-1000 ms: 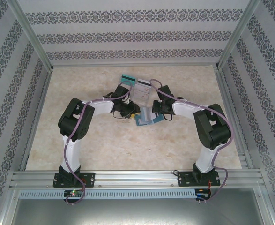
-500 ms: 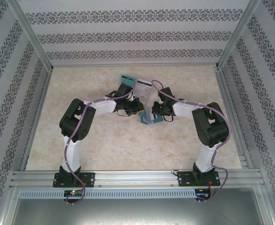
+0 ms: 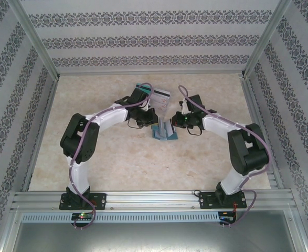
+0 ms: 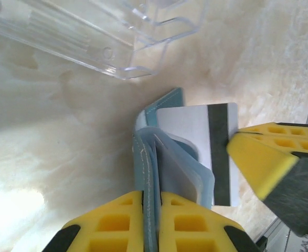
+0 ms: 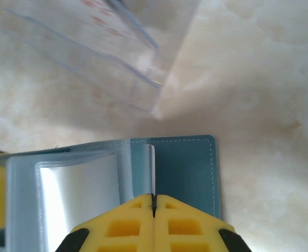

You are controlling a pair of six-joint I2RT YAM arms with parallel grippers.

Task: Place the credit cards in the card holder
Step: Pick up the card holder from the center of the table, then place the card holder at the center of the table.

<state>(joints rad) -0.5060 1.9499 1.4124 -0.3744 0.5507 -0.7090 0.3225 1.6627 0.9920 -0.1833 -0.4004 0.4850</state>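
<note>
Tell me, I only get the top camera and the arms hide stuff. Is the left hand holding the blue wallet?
Observer: Yes. On the left wrist camera, the left hand is shut on the teal cover edge of the card holder.
Operator: Is a card in it?
Observer: A white card with a dark stripe sits partway inside, against the cover, with its striped end sticking out.
Operator: What's the other hand doing?
Observer: The right hand is shut, and it seems to be pinching that card by its striped end.
</note>
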